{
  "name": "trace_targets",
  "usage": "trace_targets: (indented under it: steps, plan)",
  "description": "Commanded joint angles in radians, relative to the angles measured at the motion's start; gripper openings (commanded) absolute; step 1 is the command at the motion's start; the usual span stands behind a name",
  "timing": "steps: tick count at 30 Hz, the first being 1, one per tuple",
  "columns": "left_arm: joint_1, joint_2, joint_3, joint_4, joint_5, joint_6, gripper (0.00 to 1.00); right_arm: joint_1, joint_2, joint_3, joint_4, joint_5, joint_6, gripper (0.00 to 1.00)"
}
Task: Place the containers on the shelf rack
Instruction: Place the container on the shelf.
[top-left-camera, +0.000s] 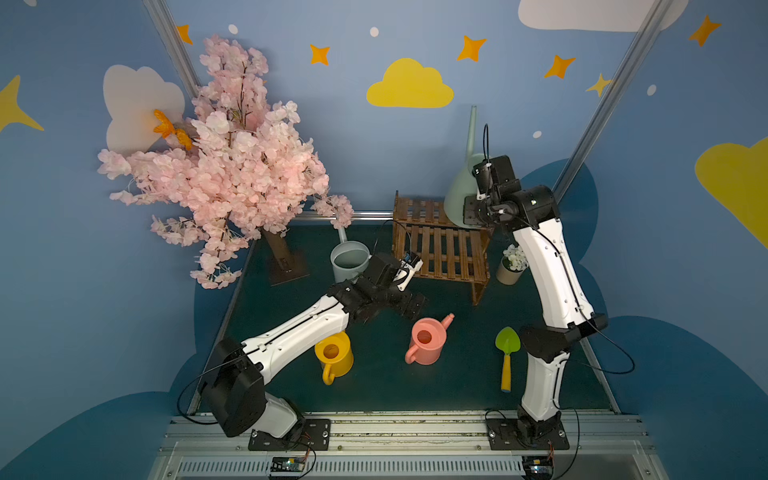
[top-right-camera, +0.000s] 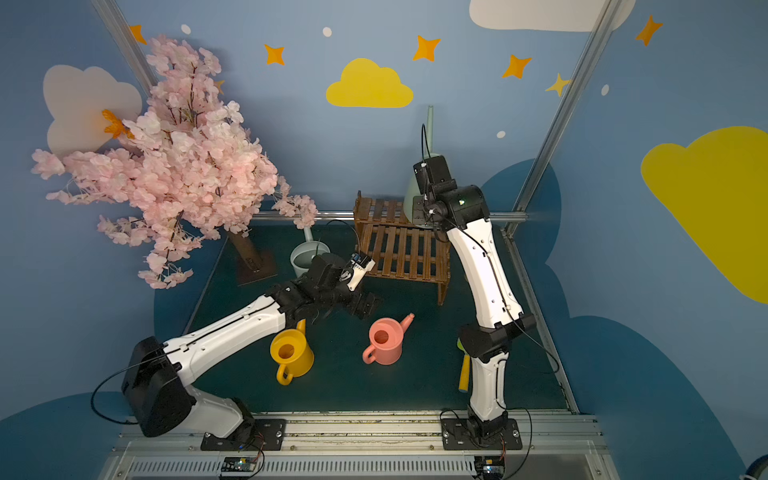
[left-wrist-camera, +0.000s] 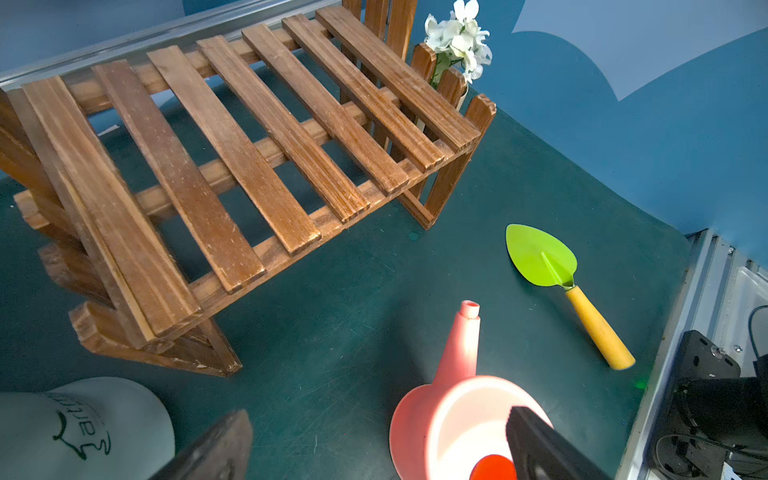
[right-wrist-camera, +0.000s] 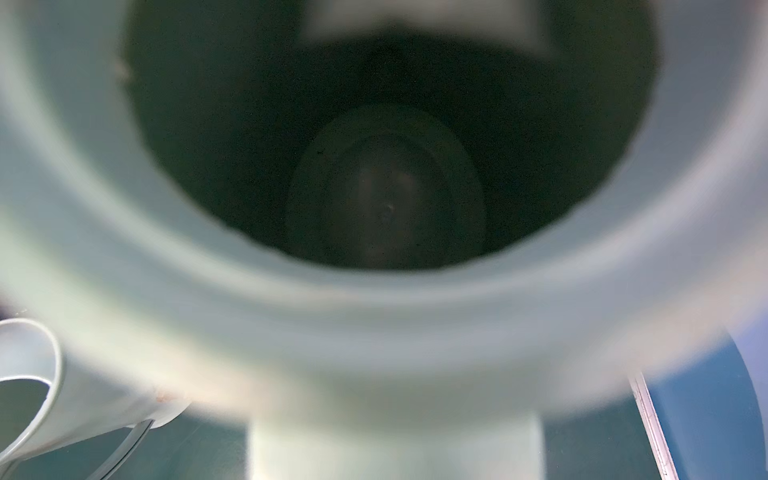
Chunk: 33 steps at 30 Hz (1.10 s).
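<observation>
Directly in front of the right gripper (top-left-camera: 473, 212), the mint-green can (top-left-camera: 457, 189) is standing at the outer end of the shelf rack (top-left-camera: 436, 253), over its upper tier. Whether its base is resting on the slats or hanging just above them is not showing. The jaws are hiding behind the can, so I cannot tell whether they are clamping its handle. Judgement: the can is tall with a long spout, so a release with the base overhanging is risking a topple toward the flower pot (top-left-camera: 510, 270) below the gripper. The left gripper (left-wrist-camera: 378, 415) is hovering with jaws wide apart, holding nothing. The salmon-pink can (left-wrist-camera: 457, 399) is sitting just under one finger and the blue-grey can (left-wrist-camera: 83, 424) just beside the other. A straight descent is risking a finger striking the salmon-pink can's rim and tipping it
</observation>
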Motion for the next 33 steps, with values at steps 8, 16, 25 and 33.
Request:
trace_targets:
  steps: [8, 16, 25, 33]
  plan:
    - [0.0, -0.036, -0.013, 0.0, -0.006, 0.007, 1.0, -0.044, 0.062, 0.034, 0.022, -0.032, 0.022, 0.06]
    - [0.003, -0.031, -0.013, -0.001, -0.01, 0.007, 1.0, -0.046, 0.065, 0.035, 0.023, -0.009, 0.02, 0.29]
    - [0.001, -0.031, -0.022, 0.0, -0.018, 0.0, 1.0, -0.039, 0.063, 0.035, 0.024, 0.005, 0.023, 0.39]
    - [0.001, -0.037, -0.03, 0.002, -0.018, -0.002, 1.0, -0.025, 0.048, 0.034, 0.025, 0.021, 0.029, 0.39]
